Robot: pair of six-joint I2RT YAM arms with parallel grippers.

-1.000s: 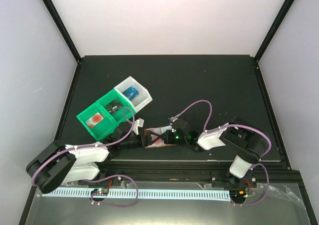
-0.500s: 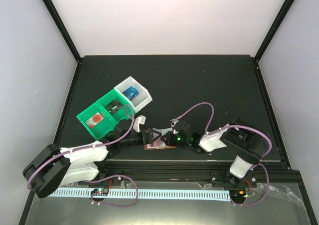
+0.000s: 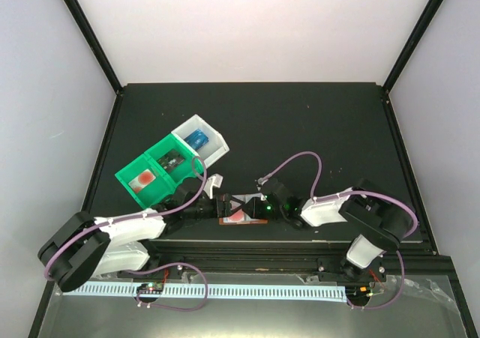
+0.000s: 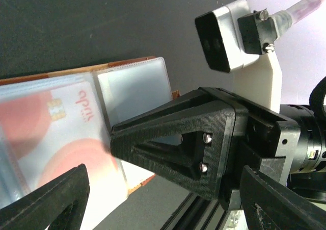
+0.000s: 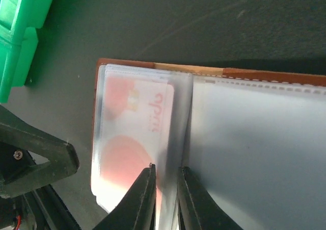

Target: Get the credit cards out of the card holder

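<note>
The brown card holder (image 3: 225, 219) lies open near the table's front edge, between my two grippers. One red-and-white credit card (image 5: 135, 133) sits inside its left clear pocket (image 4: 56, 133). My right gripper (image 5: 165, 171) hovers over the fold, fingers a narrow gap apart astride the pocket's inner edge. My left gripper (image 4: 163, 189) faces it from the holder's left side, wide open, nothing between its fingers (image 4: 46, 204). In the top view the left gripper (image 3: 217, 207) and right gripper (image 3: 251, 205) almost meet over the holder. A blue card (image 3: 198, 137) lies in the bin.
A green-and-white bin tray (image 3: 172, 162) stands just behind and left of the holder; its green wall (image 5: 20, 31) is close to the holder's corner. A red item (image 3: 144, 179) lies in its near compartment. The table's front rail (image 3: 262, 249) runs right below the holder.
My left gripper has slid right up to the holder and narrowed a little. My right gripper shifted slightly left and its fingers have parted a little.
</note>
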